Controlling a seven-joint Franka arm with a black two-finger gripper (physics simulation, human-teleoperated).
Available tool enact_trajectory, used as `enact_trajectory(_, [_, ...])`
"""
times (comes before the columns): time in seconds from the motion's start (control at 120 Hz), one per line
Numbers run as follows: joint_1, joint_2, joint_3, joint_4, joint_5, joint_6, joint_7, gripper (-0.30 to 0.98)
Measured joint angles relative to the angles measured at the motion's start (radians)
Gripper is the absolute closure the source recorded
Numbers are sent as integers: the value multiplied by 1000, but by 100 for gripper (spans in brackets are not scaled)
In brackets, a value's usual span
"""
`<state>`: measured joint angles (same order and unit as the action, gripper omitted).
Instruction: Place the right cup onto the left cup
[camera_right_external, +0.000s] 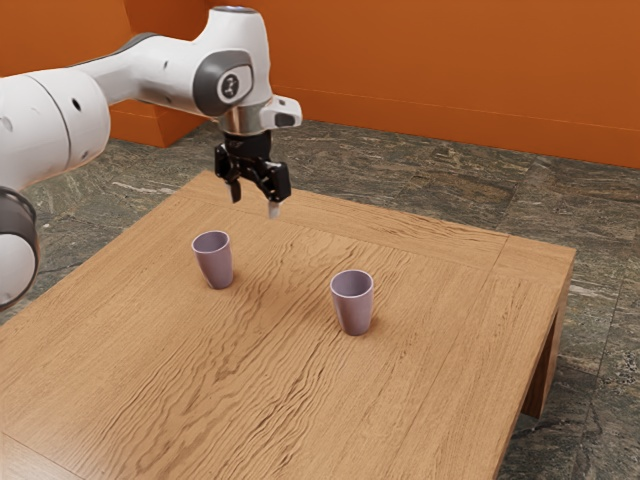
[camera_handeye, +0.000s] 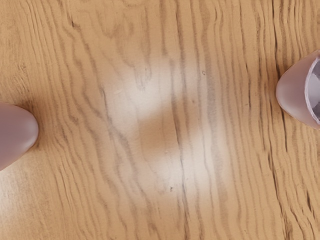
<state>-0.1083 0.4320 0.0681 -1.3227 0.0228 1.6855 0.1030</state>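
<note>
Cups stand apart, and the claw is empty

The claw (camera_right_external: 254, 200) hangs above the table (camera_right_external: 450, 400). Its two fingers are well apart, with a wide gap and nothing held in it. Both cups are light purple and stand upright on the wood. One, the far-left cup (camera_right_external: 213, 264), is toward the exterior view's left. The other, the near cup (camera_right_external: 353, 306), is toward the exterior view's right and closer to that camera. I can't be sure which one the task calls the right cup.

The job looks to be at its start. I think the next step is to go over to the right cup, with the fingers open, and line up one on each side of it. Come straight down, so a finger does not bump the rim and tip it. The cups are wide at the top and thin at the foot, so a squeeze might slip on the slope. Hold on gently but firmly, then lift it higher than the other cup's rim. Keep it straight and put its foot down slowly in the middle of the other cup's mouth. If it is off to one side, both could fall.

The table has wavy brown lines, and the wrist view has a pale shine (camera_handeye: 192, 172) on the wood. Past it are a gray stone floor (camera_right_external: 450, 165) and a bright orange wall (camera_right_external: 430, 60).
</note>
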Motion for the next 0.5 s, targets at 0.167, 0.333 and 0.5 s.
enact_trajectory(0.167, [-22,-6,0,-20,-12,18,-2,0])
enact_trajectory(0.333, [-60,-5,0,-27,-38,30,-26,0])
enact_trajectory(0.5, [-70,-1,1,-46,-69,35,-56,0])
